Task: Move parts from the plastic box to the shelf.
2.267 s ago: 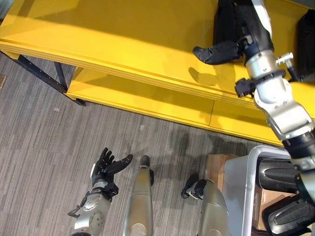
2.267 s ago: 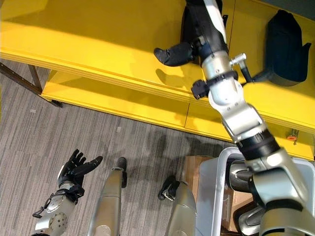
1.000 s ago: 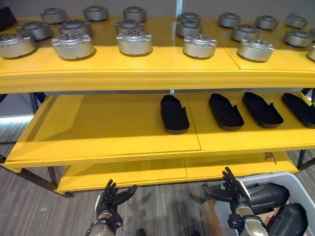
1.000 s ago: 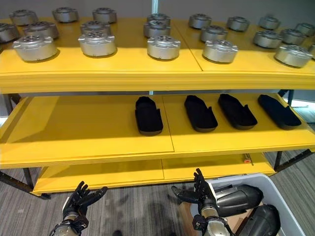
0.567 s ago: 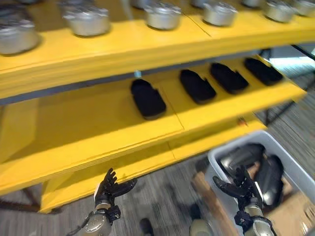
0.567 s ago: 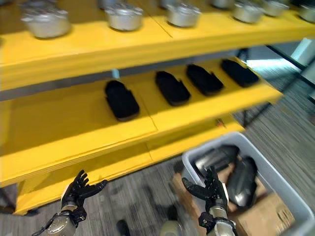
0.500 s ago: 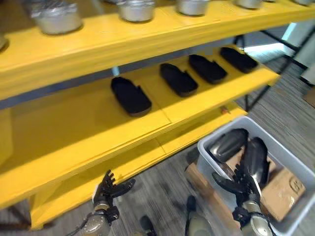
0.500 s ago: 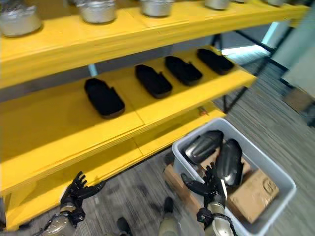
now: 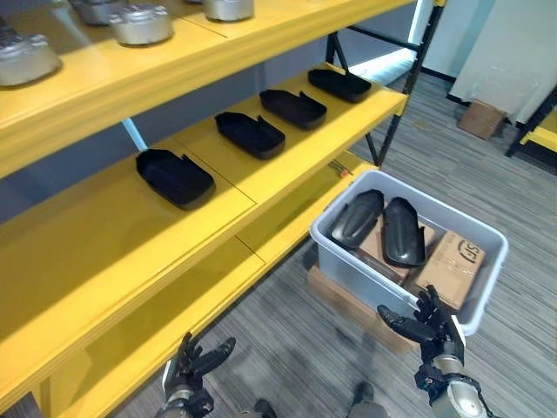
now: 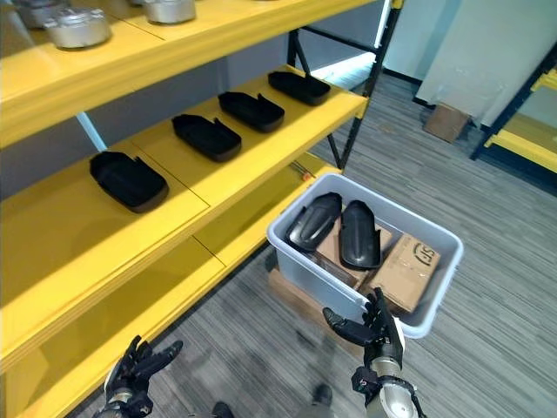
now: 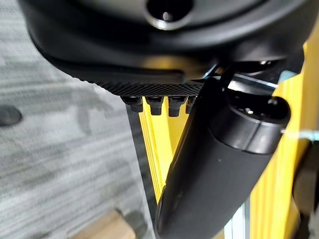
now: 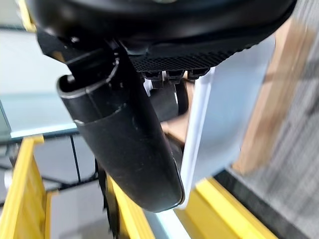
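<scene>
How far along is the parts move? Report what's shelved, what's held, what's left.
Done: four black moulded parts lie in a row on the yellow shelf. In hand: nothing; the right hand hovers open beside the grey plastic box, and the left hand is open low by the shelf. Left: two dark parts in the box on cardboard.

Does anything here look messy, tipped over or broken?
Nothing stands out. Four black parts lie in a row on the yellow shelf, two more sit in the grey box beside a cardboard carton, and both hands hang open and empty.
</scene>
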{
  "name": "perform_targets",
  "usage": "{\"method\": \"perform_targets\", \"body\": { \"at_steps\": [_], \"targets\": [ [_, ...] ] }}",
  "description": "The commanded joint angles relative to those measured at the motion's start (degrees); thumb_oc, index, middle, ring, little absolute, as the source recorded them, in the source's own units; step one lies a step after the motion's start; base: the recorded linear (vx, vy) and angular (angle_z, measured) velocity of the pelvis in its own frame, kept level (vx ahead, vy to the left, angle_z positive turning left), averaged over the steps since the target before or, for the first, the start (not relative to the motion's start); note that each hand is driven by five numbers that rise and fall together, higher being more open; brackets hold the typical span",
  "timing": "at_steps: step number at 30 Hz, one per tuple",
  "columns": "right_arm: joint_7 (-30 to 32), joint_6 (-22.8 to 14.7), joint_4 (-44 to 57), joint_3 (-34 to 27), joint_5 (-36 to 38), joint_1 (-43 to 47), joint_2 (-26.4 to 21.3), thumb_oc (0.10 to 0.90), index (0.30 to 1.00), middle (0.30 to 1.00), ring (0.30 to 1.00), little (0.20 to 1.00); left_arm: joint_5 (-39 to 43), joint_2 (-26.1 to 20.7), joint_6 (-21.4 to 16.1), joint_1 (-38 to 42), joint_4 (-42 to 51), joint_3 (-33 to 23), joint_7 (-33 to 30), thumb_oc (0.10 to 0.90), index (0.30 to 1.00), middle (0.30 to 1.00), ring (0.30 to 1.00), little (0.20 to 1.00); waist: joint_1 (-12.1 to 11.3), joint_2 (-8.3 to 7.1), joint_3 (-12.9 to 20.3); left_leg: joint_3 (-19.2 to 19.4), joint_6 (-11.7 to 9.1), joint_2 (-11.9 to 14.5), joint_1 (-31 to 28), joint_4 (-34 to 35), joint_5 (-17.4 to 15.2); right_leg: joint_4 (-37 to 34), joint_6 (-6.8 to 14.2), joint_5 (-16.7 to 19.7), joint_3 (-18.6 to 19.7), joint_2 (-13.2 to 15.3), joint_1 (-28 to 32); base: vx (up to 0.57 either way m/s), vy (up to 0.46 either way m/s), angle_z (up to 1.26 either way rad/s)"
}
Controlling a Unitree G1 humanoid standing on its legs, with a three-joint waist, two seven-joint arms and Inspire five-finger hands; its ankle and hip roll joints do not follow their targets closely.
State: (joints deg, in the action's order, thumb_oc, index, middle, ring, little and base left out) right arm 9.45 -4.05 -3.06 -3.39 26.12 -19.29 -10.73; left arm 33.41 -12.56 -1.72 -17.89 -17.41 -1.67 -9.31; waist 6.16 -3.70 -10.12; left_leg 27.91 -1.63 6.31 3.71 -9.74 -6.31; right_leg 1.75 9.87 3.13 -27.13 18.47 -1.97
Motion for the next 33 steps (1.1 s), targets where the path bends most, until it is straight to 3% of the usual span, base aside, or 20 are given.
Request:
{"method": "perform_targets", "body": {
  "at_steps": [1,9,10,11,12,13,15,17,18,21,23,26,30,31,32,33],
  "targets": [
    [0.52,-7.24,3.94,-4.17,2.01,4.67,-1.36,0.900,1.000,1.000,1.000,1.000,-0.81,-1.51,-4.58,2.93,5.83,0.37,1.15,0.900,1.000,1.000,1.000,1.000,0.86,2.05,1.51,2.41,-2.74,6.59,-9.29,7.39,2.53,0.00,0.37,-0.02,0.15,-3.36,-0.19,0.11,-0.175,0.08],
    [0.04,-7.89,4.76,-4.14,1.11,4.69,-3.28,0.900,1.000,1.000,1.000,1.000,-0.30,-1.47,-5.33,4.81,6.73,1.17,0.56,0.900,1.000,1.000,1.000,1.000,2.89,3.21,0.74,4.35,-6.47,13.18,-9.23,3.38,6.58,1.17,-2.89,-4.24,3.68,-9.50,-2.48,0.11,-0.207,-0.21],
    [0.14,-8.15,4.51,-3.60,1.00,5.00,-3.70,0.900,1.000,1.000,1.000,1.000,-0.20,-1.50,-5.40,4.70,6.85,0.95,0.42,0.900,1.000,1.000,1.000,1.000,2.59,2.99,0.13,3.44,-7.04,15.73,-8.52,-1.76,8.73,0.74,-4.54,-5.32,5.29,-12.15,-2.09,0.16,-0.281,-0.44],
    [-0.13,-8.16,4.90,-3.27,0.65,4.87,-4.19,0.900,1.000,1.000,1.000,1.000,-0.23,-1.59,-5.50,4.64,7.06,0.88,0.30,0.900,1.000,1.000,1.000,1.000,2.13,2.75,-0.43,1.83,-6.92,16.30,-7.92,-4.73,10.01,0.56,-5.33,-5.83,6.20,-13.35,-1.67,0.20,-0.420,-0.83],
    [-0.57,-8.11,5.68,-3.02,0.38,4.46,-4.86,0.900,1.000,1.000,1.000,1.000,-0.16,-1.57,-5.56,4.77,7.23,0.99,0.23,0.900,1.000,1.000,1.000,1.000,1.17,2.28,-1.76,-2.36,-6.55,16.59,-5.23,-11.08,10.38,-0.08,-6.93,-7.09,7.17,-15.13,-0.35,0.12,-0.278,-0.96],
    [-0.99,-8.18,5.73,-2.73,0.53,4.19,-5.26,0.900,1.000,1.000,1.000,1.000,-0.04,-1.52,-5.65,4.62,7.22,1.03,-0.14,0.900,1.000,1.000,1.000,1.000,0.72,2.10,-2.21,-5.79,-5.81,15.60,-3.68,-13.51,10.25,-0.08,-7.58,-7.88,7.90,-15.75,-0.12,0.08,-0.180,-0.85],
    [-2.68,-7.69,5.26,-1.68,1.25,4.52,-5.95,0.900,1.000,1.000,1.000,1.000,0.06,-0.78,-5.47,3.89,6.83,0.62,-0.15,0.900,1.000,1.000,1.000,1.000,-1.56,0.69,-3.16,-16.29,-1.81,5.78,2.62,-13.18,3.57,-0.18,-7.42,-8.63,11.41,-16.11,0.35,0.08,-0.011,-0.35],
    [-3.21,-7.43,5.02,-1.35,1.38,4.35,-5.97,0.900,1.000,1.000,1.000,1.000,0.01,-0.69,-5.44,3.22,6.73,0.44,-0.03,0.900,1.000,1.000,1.000,1.000,-2.06,0.17,-3.11,-18.20,-0.98,4.12,3.38,-11.29,1.95,0.00,-7.07,-8.67,12.50,-15.99,0.48,0.11,0.019,-1.18],
    [-3.91,-7.38,4.38,-0.65,2.09,5.09,-6.02,0.900,1.000,1.000,1.000,1.000,0.34,-0.54,-5.79,2.79,6.67,0.21,-0.13,0.900,1.000,1.000,1.000,1.000,-3.70,-1.05,-3.42,-23.04,-0.33,0.21,8.50,-7.47,2.89,-0.11,-6.81,-7.95,13.81,-15.25,0.70,0.16,0.030,-1.02],
    [-4.26,-7.32,2.94,0.40,1.80,6.05,-6.22,0.900,1.000,1.000,1.000,1.000,0.41,-0.43,-6.18,2.45,6.68,-0.08,0.06,0.900,1.000,1.000,1.000,1.000,-5.64,-0.23,-3.92,-25.71,-2.17,0.33,11.86,2.93,11.40,-0.44,-6.92,-8.82,16.01,-17.33,3.09,0.20,0.056,-0.67],
    [-4.30,-7.21,2.48,0.97,1.30,6.69,-6.52,0.900,1.000,1.000,1.000,1.000,0.52,-0.53,-6.40,2.76,6.34,-0.33,-0.08,0.900,1.000,1.000,1.000,1.000,-7.48,0.48,-4.70,-30.28,-3.03,0.19,13.97,10.66,14.23,1.13,-7.24,-10.77,18.54,-18.22,4.40,0.24,0.106,-0.51],
    [-5.37,-6.63,2.39,1.68,1.65,6.54,-6.70,0.900,1.000,1.000,1.000,1.000,1.17,0.21,-6.48,2.33,5.71,-1.10,0.03,0.900,1.000,1.000,1.000,1.000,-8.63,1.60,-4.54,-35.10,-4.03,1.24,12.61,12.40,16.54,3.19,-7.60,-13.65,22.96,-19.78,6.50,0.24,0.146,-0.90],
    [-6.61,-5.89,2.73,2.13,1.71,4.92,-5.59,0.900,1.000,1.000,1.000,1.000,1.86,0.70,-6.23,1.63,6.03,-0.73,0.35,0.900,1.000,1.000,1.000,1.000,-8.81,2.18,-3.07,-35.10,-4.24,2.24,9.28,13.96,18.72,3.69,-7.42,-15.36,24.29,-19.78,8.38,0.20,0.163,-0.98],
    [-6.65,-5.69,2.95,2.07,1.50,4.58,-5.43,0.900,1.000,1.000,1.000,1.000,1.91,0.44,-6.08,1.54,6.22,-0.52,0.55,0.900,1.000,1.000,1.000,1.000,-8.76,2.04,-2.78,-34.88,-4.15,2.00,8.80,13.70,18.65,3.50,-7.34,-15.46,24.43,-19.34,8.86,0.37,0.330,-0.72],
    [-6.77,-5.24,4.02,1.56,1.54,4.15,-5.07,0.900,1.000,1.000,1.000,1.000,1.68,-0.84,-5.90,2.09,6.39,0.33,0.82,0.900,1.000,1.000,1.000,1.000,-8.20,1.19,-1.69,-33.47,-2.97,0.39,8.99,11.56,17.02,3.52,-6.06,-15.78,24.06,-16.94,9.71,0.28,0.260,-0.73],
    [-6.76,-5.23,4.04,1.56,1.53,4.13,-5.05,0.900,1.000,1.000,1.000,1.000,1.68,-0.86,-5.91,2.09,6.38,0.34,0.82,0.900,1.000,1.000,1.000,1.000,-8.20,1.14,-1.64,-33.46,-2.95,0.33,9.06,11.48,16.97,3.53,-6.04,-15.82,24.05,-16.89,9.67,0.28,0.285,-0.50]
  ]
}}
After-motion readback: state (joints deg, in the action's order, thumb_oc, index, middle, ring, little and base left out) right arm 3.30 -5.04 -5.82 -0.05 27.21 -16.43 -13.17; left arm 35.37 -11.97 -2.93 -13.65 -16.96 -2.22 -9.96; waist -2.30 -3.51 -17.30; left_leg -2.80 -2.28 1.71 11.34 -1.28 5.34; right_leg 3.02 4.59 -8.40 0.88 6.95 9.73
